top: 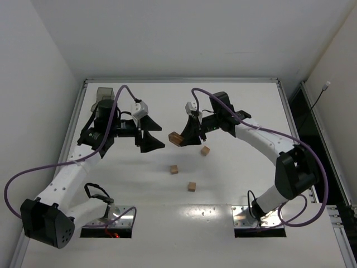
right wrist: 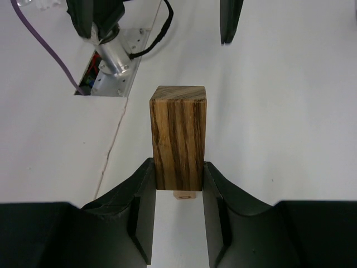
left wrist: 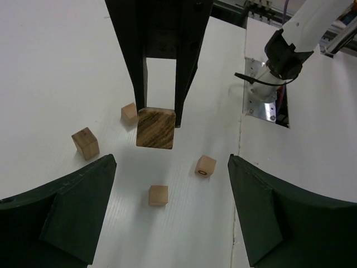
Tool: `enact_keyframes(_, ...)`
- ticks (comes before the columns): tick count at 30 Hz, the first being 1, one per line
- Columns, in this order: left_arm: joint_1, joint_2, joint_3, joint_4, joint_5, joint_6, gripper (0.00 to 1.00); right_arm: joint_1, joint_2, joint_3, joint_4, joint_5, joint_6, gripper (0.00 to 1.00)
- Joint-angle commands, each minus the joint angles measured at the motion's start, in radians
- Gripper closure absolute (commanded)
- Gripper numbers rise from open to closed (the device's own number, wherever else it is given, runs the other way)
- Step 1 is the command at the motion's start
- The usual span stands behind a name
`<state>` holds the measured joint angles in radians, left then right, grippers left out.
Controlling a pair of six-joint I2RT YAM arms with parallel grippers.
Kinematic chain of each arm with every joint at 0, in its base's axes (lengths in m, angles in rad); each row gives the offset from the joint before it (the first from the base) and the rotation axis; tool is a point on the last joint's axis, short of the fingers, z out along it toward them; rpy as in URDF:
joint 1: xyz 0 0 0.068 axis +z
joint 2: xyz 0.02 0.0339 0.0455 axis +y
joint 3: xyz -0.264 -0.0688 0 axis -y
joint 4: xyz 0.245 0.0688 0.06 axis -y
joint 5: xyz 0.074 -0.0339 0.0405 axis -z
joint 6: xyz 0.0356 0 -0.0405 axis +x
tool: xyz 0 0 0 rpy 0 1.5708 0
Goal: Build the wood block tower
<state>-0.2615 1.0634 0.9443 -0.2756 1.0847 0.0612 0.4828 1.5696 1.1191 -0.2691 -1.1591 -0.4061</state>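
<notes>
Right claw (right wrist: 178,176) clamps a striped block (right wrist: 178,134) that juts past its tips; left claw (left wrist: 172,162) gapes empty, facing it

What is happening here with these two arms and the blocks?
The right tool is shut on a dark striped wood block, holding it above the table. The left tool hangs open nearby, empty. Four small light cubes lie scattered on the table, none stacked.
</notes>
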Motion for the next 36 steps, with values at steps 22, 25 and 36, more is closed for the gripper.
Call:
enact_keyframes(22, -0.064, 0.053, 0.01, 0.274, -0.089, -0.098, 0.2, 0.027, -0.003, 0.128, 0.014, -0.126, -0.003, 1.0)
enact_keyframes(25, -0.073, 0.062, 0.01, 0.274, -0.089, -0.107, 0.2, 0.027, 0.007, 0.137, 0.014, -0.126, -0.003, 1.0)
enact_keyframes(36, -0.073, 0.063, 0.001, 0.299, -0.08, -0.127, 0.22, 0.036, 0.027, 0.157, 0.014, -0.126, -0.003, 1.0)
